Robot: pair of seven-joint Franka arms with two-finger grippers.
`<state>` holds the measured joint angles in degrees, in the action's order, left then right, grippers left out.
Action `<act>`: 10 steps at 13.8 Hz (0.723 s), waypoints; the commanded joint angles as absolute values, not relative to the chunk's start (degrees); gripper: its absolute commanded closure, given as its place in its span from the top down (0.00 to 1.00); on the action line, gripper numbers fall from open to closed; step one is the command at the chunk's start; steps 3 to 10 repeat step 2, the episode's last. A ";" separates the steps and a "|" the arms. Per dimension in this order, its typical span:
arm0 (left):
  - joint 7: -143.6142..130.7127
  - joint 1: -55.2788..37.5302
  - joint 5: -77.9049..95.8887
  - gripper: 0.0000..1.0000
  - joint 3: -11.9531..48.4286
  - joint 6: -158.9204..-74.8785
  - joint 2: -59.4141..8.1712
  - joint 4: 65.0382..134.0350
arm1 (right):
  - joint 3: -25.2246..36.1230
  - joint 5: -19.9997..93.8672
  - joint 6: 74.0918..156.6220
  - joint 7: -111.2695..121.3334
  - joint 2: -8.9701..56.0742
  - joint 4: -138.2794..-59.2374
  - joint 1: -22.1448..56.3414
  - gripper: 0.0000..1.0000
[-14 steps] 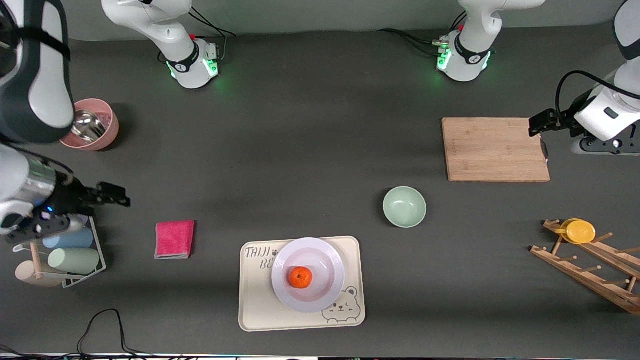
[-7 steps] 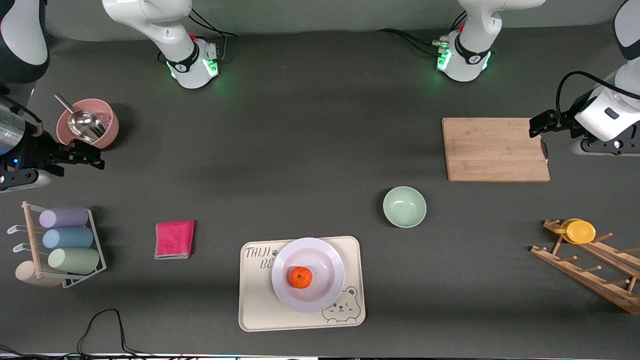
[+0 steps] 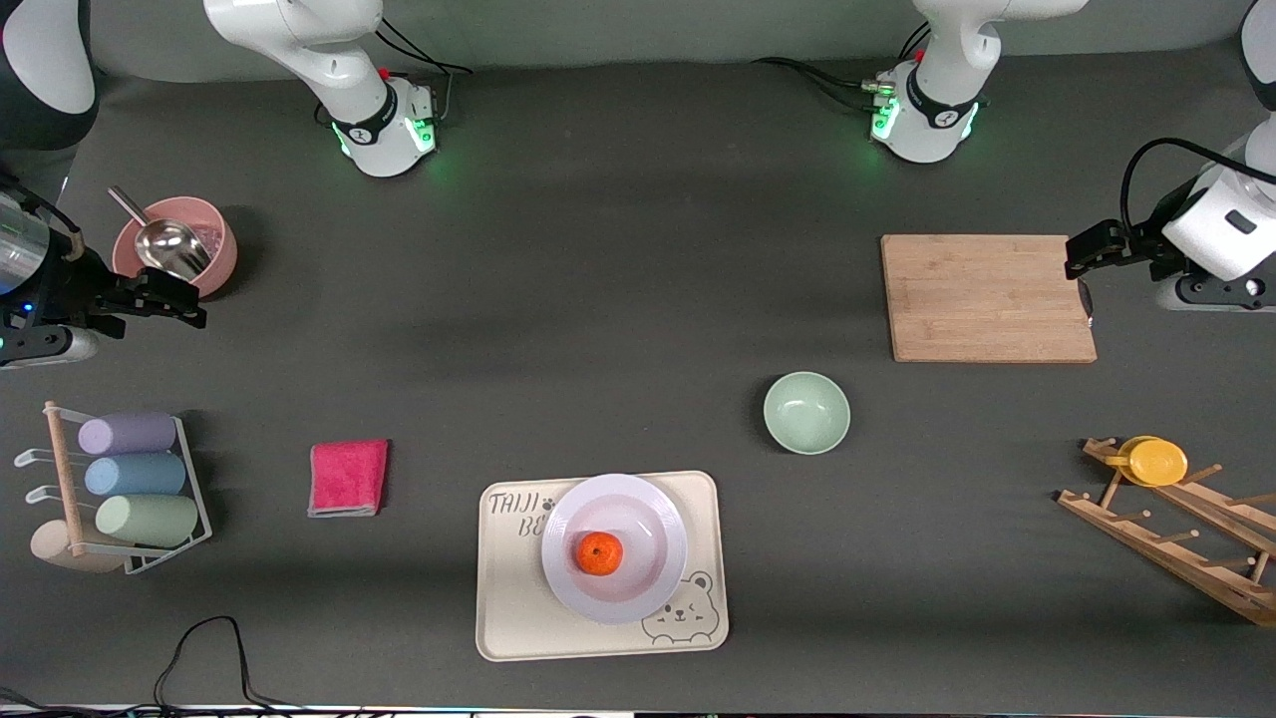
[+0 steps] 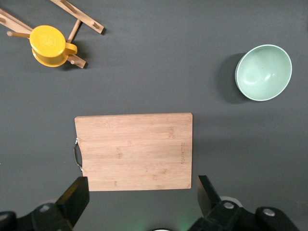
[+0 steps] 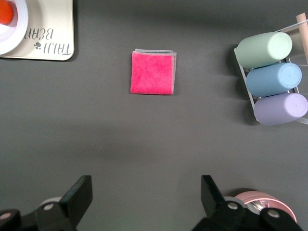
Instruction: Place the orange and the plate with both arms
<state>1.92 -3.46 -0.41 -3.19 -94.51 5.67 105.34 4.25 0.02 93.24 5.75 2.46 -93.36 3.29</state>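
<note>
**Orange on plate, both grippers up and empty**

Where the table lies nearest the front camera, the beige tray [image 3: 518, 618] carries lettering, partly covered, and a bear face at one corner. On it sits the plate [image 3: 658, 573], and the orange [image 3: 599, 553] rests in the middle of the plate. Neither gripper is near them; bare table lies between the tray and both grippers.

Beside the tray toward the right arm's end lies a folded pink cloth [image 3: 348, 478], then a wire rack [image 3: 189, 479] holding four cups laid on their sides: beige, green [image 3: 147, 520], blue [image 3: 135, 475] and lilac [image 3: 127, 434]. Toward the left arm's end, a wooden peg rack [image 3: 1176, 543] bears a yellow cup [image 3: 1156, 462].

Farther from the front camera than the tray stands a pale green bowl [image 3: 806, 412], empty. Farther still is a bamboo cutting board [image 3: 987, 297], bare. The left gripper [image 4: 142, 197] hangs over that board's edge by its metal hanging loop, fingers spread wide, holding nothing.

The right gripper [image 5: 147, 195] hangs over bare table beside a pink bowl [image 3: 214, 254] with a metal scoop [image 3: 167, 245] in it; its fingers are likewise wide apart and hold nothing.
</note>
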 commanded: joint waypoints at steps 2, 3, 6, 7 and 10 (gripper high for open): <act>1.58 -3.34 -0.79 1.00 -3.16 -92.55 4.92 103.01 | 3.87 -1.32 92.37 4.04 0.79 -94.57 3.08 1.00; 1.58 -3.34 -0.79 1.00 -3.16 -92.55 4.92 103.01 | 3.87 -1.32 92.37 4.04 0.79 -94.57 3.08 1.00; 1.58 -3.34 -0.79 1.00 -3.16 -92.55 4.92 103.01 | 3.87 -1.32 92.37 4.04 0.79 -94.57 3.08 1.00; 1.58 -3.34 -0.79 1.00 -3.16 -92.55 4.92 103.01 | 3.87 -1.32 92.37 4.04 0.79 -94.57 3.08 1.00; 1.58 -3.34 -0.79 1.00 -3.16 -92.55 4.92 103.01 | 3.87 -1.32 92.37 4.04 0.79 -94.57 3.08 1.00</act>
